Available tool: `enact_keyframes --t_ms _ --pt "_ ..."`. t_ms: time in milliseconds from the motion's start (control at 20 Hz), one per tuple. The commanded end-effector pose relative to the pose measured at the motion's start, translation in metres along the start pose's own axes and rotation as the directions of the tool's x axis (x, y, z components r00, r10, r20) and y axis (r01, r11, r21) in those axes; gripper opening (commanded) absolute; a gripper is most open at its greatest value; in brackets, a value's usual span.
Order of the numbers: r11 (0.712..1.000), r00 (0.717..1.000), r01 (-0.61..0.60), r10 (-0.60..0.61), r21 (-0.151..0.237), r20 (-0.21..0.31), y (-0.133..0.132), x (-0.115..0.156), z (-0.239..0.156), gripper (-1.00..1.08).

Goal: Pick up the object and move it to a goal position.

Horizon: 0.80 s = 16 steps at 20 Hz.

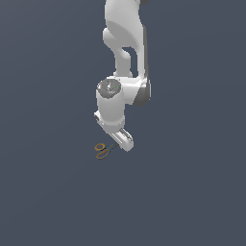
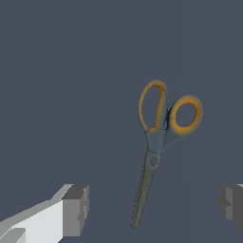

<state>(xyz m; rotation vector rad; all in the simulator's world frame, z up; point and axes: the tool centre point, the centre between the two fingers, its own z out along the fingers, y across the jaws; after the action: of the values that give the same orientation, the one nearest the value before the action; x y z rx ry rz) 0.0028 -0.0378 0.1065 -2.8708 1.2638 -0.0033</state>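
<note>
The object, a tiny pair of scissors (image 1: 104, 150) with two orange-yellow ring handles and thin dark blades, lies flat on the dark floor. In the exterior view its handles stick out toward the exterior view's left of my gripper (image 1: 121, 142), which hangs low over the blade end and hides the blade tips. The wrist view shows the whole scissors (image 2: 155, 140) with the blades lying between the two grey fingertips (image 2: 76, 209). My gripper (image 2: 154, 208) is open wide and holds nothing. Neither finger touches the scissors.
A plain dark grey-blue floor (image 1: 192, 192) surrounds the scissors. The white arm (image 1: 126, 43) rises straight above the gripper. No goal marker shows in either view.
</note>
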Motion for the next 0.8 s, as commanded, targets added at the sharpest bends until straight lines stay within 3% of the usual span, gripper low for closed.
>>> enact_keyframes --t_ms 0,400,750 --pt "0.997 0.997 -0.079 0.079 0.0 0.001 0.002 0.0 0.008 1.0" --pt "0.953 0.953 -0.304 0.304 -0.003 0.002 0.007 0.002 0.031 1.0" --pt "0.906 0.906 -0.422 0.422 -0.004 -0.001 0.011 0.003 0.044 1.0"
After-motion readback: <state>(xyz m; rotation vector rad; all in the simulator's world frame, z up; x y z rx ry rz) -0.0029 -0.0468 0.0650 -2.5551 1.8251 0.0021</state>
